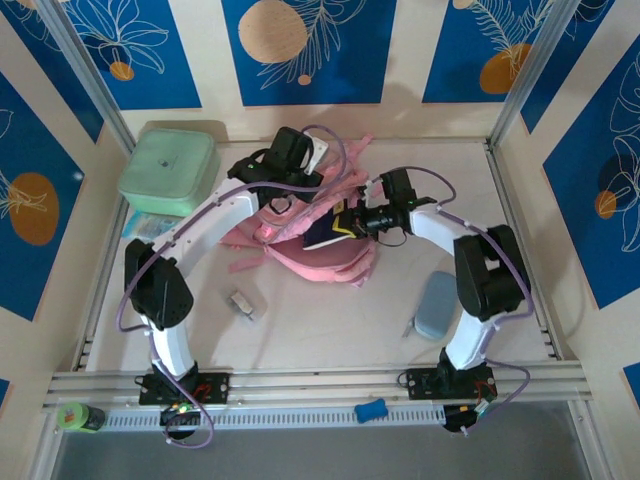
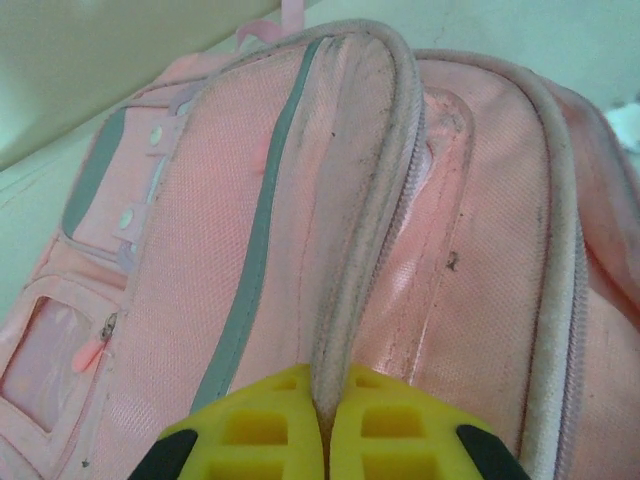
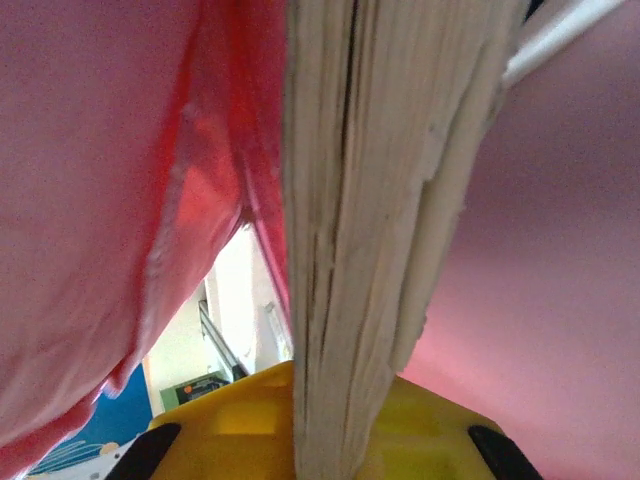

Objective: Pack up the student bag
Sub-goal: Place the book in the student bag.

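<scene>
The pink student bag lies in the middle of the table with its grey-blue trim facing the left wrist camera. My left gripper is shut on the pale zipper edge of the bag's flap and holds it up. In the top view this gripper sits over the bag's far side. My right gripper is shut on a dark blue book that points into the bag's mouth. In the right wrist view the book's page edges stand between the yellow fingers, with pink bag fabric on both sides.
A mint-green square box stands at the back left, with a pale flat thing in front of it. A grey-blue pouch lies by the right arm. A small grey object lies in front of the bag. Metal rails edge the table.
</scene>
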Tool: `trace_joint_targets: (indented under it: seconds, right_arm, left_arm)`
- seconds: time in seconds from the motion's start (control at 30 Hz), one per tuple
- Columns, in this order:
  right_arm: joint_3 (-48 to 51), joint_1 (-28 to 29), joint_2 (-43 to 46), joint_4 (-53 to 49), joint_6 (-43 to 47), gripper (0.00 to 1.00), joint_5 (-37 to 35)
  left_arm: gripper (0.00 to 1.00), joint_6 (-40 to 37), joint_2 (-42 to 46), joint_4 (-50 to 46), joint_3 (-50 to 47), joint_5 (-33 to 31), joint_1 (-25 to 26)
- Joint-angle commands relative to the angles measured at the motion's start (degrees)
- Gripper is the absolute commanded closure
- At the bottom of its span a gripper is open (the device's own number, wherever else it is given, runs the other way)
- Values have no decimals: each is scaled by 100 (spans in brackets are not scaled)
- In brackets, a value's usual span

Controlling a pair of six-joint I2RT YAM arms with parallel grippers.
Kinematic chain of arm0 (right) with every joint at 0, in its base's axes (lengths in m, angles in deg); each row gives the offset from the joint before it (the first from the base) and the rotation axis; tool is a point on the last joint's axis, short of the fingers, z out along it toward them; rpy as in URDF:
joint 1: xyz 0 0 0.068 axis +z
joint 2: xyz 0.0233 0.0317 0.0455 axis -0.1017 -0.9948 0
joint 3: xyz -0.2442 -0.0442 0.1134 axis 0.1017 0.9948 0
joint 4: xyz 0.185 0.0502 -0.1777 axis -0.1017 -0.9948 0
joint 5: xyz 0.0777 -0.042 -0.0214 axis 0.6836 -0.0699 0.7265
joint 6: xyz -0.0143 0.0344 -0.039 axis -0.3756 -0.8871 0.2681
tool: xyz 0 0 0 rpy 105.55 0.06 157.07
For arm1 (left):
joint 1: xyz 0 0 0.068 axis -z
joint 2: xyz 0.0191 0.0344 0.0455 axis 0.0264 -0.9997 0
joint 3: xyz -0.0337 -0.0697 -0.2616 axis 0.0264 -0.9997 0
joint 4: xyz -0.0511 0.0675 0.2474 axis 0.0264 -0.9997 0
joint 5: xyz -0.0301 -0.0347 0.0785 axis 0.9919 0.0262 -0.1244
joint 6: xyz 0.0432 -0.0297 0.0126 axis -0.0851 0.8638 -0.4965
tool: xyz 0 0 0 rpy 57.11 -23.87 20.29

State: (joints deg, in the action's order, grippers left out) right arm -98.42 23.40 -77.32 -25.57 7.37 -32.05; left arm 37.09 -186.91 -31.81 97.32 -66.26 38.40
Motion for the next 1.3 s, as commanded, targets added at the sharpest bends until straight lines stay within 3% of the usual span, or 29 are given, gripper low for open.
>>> trace_joint_targets:
  seconds: [0.0, 0.2, 0.3, 0.43, 0.57, 0.67, 0.77, 0.93, 1.03, 1.27]
  right_arm:
    - [-325, -153, -437, 349, 7, 87, 255]
    - [-171, -453, -222, -396, 489, 58, -109]
    - [180, -505, 265, -878, 648, 52, -670]
    - [688, -236, 844, -1290, 530, 57, -1410]
    - [1195, 191, 1167, -874, -85, 78, -1632]
    - [1219, 425, 977, -461, -393, 91, -1738]
    - [809, 514, 514, -505, -411, 97, -1994]
    - [440, 373, 7, -236, -607, 100, -2535]
    - [497, 229, -16, 587, -749, 100, -2305]
    - [-433, 219, -649, 699, -728, 100, -2187]
  left_arm:
    - [100, 80, 456, 281, 28, 201, -31]
    - [100, 61, 503, 305, -17, 224, -45]
    - [100, 106, 517, 287, -32, 290, -50]
    - [100, 170, 568, 409, -134, 446, -46]
    - [100, 209, 550, 412, -131, 530, -47]
    - [100, 220, 530, 410, -122, 571, -45]
    - [100, 206, 514, 386, -79, 567, -48]
    - [100, 182, 493, 314, -2, 605, -45]
    - [100, 180, 464, 257, 39, 637, -42]
    - [100, 232, 463, 294, 36, 694, -47]
